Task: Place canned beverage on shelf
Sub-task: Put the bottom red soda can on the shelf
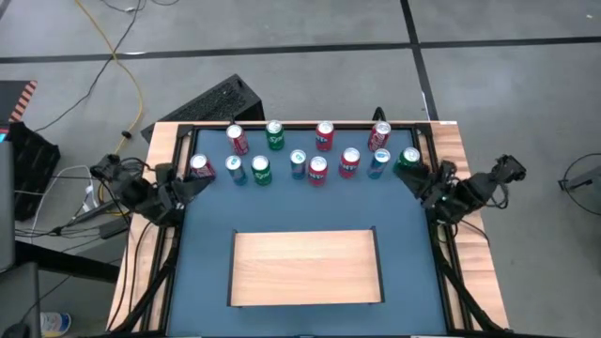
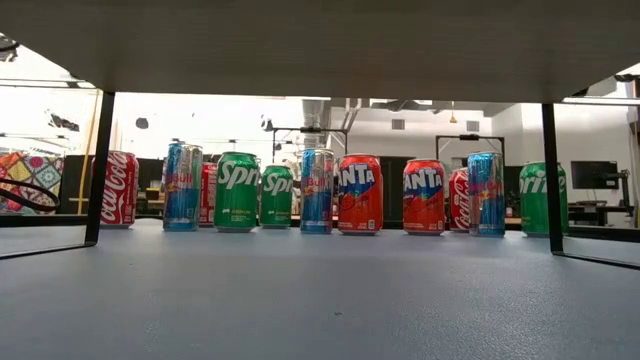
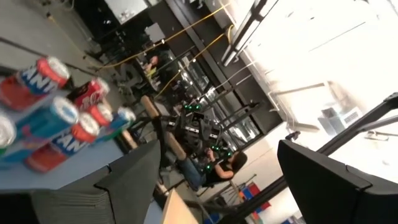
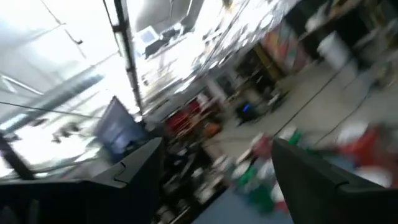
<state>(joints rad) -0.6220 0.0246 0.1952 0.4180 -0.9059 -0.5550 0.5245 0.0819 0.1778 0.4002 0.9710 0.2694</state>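
Shelf bare, no can placed yet

The shelf (image 1: 306, 268) lies at 6 o'clock on the table (image 1: 207, 244); all cans (image 1: 317, 169) are lined up at 12. The left gripper (image 1: 199, 185) at 9 and right gripper (image 1: 416, 180) at 3 are held spread, nothing gripped

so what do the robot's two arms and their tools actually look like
Both arms are dark, near black, and built of chunky jointed segments. The left tool and right tool each end in two flat, dark, angular fingers. Small green lights glow on the right arm near its wrist. Black cables trail off beside the left arm.
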